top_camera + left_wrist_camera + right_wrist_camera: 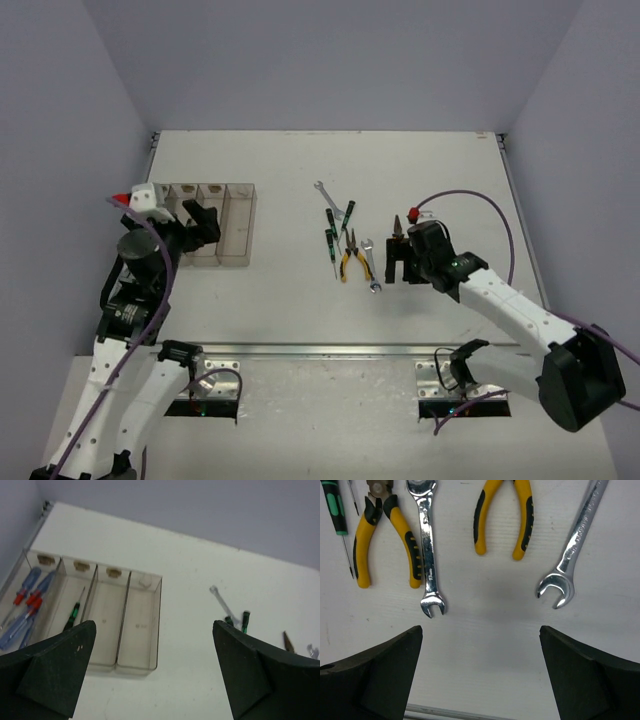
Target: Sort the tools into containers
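Observation:
The containers (pixel 240 230) stand at the table's left as a row of four clear bins (pixel 142 625). The leftmost bin holds blue and red screwdrivers (pixel 27 605), and the second holds a green-handled screwdriver (pixel 74 614). My left gripper (pixel 200 222) (pixel 154 630) hangs open over the bins' near end with nothing between its fingers. Loose tools lie mid-table: two yellow pliers (pixel 387 530) (pixel 504 515), two silver wrenches (pixel 427 545) (pixel 572 545) and a green screwdriver (pixel 335 510). My right gripper (pixel 398 265) (pixel 481 630) is open just on the near side of them, over bare table.
Farther back lie another wrench (pixel 325 193) and green-handled screwdrivers (pixel 348 212). A metal rail (pixel 320 350) runs along the table's near edge. A purple cable (pixel 470 197) loops above the right arm. Grey walls close in the table's back and sides.

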`<state>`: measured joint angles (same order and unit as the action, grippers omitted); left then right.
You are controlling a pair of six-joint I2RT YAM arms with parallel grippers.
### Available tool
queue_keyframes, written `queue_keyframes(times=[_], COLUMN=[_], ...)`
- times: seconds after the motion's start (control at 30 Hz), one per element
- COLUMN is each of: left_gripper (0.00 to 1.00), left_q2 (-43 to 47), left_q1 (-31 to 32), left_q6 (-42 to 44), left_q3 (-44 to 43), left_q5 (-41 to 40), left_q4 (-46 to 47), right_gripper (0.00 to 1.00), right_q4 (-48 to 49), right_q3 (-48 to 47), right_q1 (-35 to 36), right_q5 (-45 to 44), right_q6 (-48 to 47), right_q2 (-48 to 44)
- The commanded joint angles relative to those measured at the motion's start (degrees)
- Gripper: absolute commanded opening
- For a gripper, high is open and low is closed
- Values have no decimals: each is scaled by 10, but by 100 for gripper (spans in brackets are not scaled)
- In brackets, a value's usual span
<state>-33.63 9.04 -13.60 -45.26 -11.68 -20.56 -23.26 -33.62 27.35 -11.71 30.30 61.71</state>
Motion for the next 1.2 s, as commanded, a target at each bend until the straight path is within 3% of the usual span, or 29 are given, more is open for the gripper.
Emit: queue_keyframes(times=[0.0, 0.2, 0.33, 0.57, 0.73, 0.9, 1.17], left_gripper=[100, 100, 100, 100, 100, 100, 100], left_q2=[31, 47, 58, 89, 89, 88, 84], left_q1=[8, 27, 47, 60, 69, 71, 71], left_q6=[-29, -31, -29, -30, -29, -28, -27], left_q3=[41, 61, 60, 65, 66, 67, 67], left_q5=[16, 56, 55, 51, 57, 61, 56], left_q4=[-39, -21, -24, -23, -20, -19, -19], right_gripper=[99, 95, 87, 71, 51, 37, 18], right_q4=[20, 79, 56, -75, -102, -104, -100], right_q3=[-87, -206, -362, -643, -702, -714, -664], right_q1=[-1, 1, 6, 10, 9, -2, -7], right_q5=[11, -8, -14, -106, -131, -107, -92], right_q6=[77, 142, 150, 144, 129, 125, 140], right_q2=[76, 275, 432, 641, 696, 715, 696])
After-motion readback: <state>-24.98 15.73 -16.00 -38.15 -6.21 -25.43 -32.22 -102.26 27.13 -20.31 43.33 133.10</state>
